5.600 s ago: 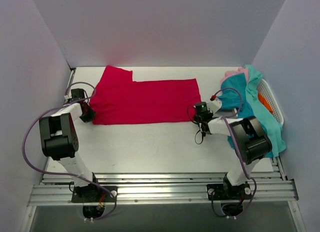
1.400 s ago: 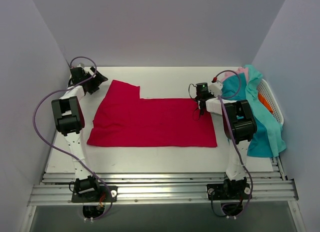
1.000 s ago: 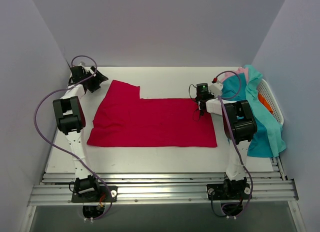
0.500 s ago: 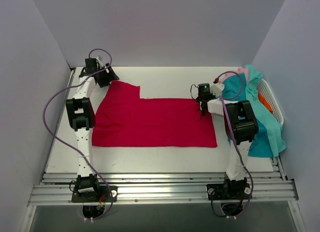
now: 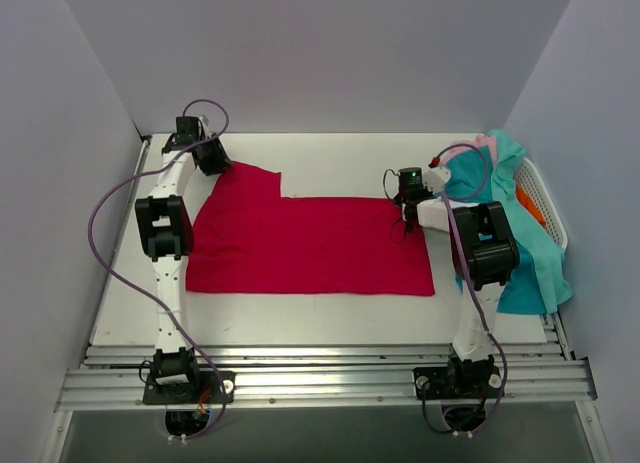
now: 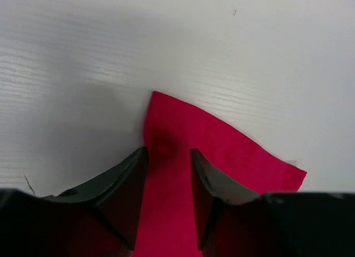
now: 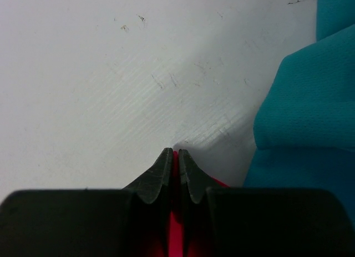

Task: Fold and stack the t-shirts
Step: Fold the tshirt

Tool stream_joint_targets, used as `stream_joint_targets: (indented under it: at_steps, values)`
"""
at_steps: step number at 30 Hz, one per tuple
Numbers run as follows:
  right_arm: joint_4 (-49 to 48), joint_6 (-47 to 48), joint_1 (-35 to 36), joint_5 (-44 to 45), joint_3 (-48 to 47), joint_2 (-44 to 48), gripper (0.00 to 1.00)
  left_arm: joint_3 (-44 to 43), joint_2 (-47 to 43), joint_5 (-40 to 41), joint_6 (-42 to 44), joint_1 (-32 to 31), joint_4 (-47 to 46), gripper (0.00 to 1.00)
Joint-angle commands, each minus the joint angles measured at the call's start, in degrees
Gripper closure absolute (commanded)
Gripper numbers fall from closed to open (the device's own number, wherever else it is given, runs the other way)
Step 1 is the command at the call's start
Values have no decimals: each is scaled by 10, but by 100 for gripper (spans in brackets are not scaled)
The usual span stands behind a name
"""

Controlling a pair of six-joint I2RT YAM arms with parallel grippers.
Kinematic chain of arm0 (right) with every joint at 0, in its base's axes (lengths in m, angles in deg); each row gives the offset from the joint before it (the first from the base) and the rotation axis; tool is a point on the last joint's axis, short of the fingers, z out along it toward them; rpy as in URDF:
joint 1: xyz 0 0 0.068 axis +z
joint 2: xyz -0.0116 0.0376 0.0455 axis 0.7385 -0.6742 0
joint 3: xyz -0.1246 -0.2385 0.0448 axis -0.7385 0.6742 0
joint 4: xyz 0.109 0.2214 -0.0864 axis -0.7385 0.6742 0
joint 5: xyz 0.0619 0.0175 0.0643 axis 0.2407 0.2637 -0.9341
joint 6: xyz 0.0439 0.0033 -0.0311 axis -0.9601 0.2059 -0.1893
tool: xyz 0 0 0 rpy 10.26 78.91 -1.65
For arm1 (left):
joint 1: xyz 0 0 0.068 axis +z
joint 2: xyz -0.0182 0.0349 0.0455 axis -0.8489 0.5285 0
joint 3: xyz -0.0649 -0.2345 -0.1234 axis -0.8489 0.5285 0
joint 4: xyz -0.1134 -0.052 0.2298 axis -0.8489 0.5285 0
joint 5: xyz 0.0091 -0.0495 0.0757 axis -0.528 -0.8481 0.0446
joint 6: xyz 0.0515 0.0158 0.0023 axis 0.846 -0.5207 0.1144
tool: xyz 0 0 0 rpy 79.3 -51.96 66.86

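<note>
1. Crosswise, the red t-shirt point(image 5: 310, 245) lies flat on the table point(image 5: 300, 318), long axis left to right.
2. Right gripper point(image 7: 173, 155) pinches its far right corner.
3. Left gripper point(image 6: 169, 157), jaws parted, straddles the far left corner.

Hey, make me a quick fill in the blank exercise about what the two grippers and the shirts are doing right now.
1. The right gripper is ___ on a far corner of the red t-shirt.
2. The left gripper is ___, its fingers straddling the shirt's other far corner.
3. The pile of t-shirts draped over the white basket is mostly ___ in colour.

Missing words: shut; open; teal
</note>
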Motion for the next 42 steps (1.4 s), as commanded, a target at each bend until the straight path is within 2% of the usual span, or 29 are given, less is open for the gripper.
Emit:
stream_joint_targets:
  at_steps: [1, 4, 7, 10, 12, 16, 22, 30, 35, 41, 42]
  values:
    - [31, 4, -7, 1, 11, 23, 100, -32, 19, -2, 13, -2, 31, 57]
    - [30, 3, -7, -2, 13, 21, 100, -42, 26, -6, 13, -1, 41, 68]
    - [27, 3, -8, -3, 15, 19, 100, -53, 31, -8, 13, -1, 46, 73]
    - [25, 2, -9, -4, 15, 17, 100, -59, 36, -9, 14, -1, 51, 85]
    - [24, 1, -9, -6, 16, 17, 100, -66, 39, -9, 13, -1, 55, 98]
    - [26, 1, -10, -9, 16, 24, 100, -51, 22, -3, 19, -3, 41, 98]
    - [32, 0, -11, -9, 17, 58, 100, 74, -99, 6, 22, -3, -27, 98]
    - [52, -2, -11, -9, 15, 105, 100, 123, -157, 28, 43, -3, -6, 98]
    - [67, 2, -11, -8, 20, 130, 100, 251, -244, 36, 42, -4, -79, 98]
    - [63, -2, -10, -8, 64, 172, 100, 348, -326, 58, 50, -4, -95, 98]
    - [66, -4, -9, -8, 69, 181, 100, 386, -338, 65, 51, -5, -98, 98]
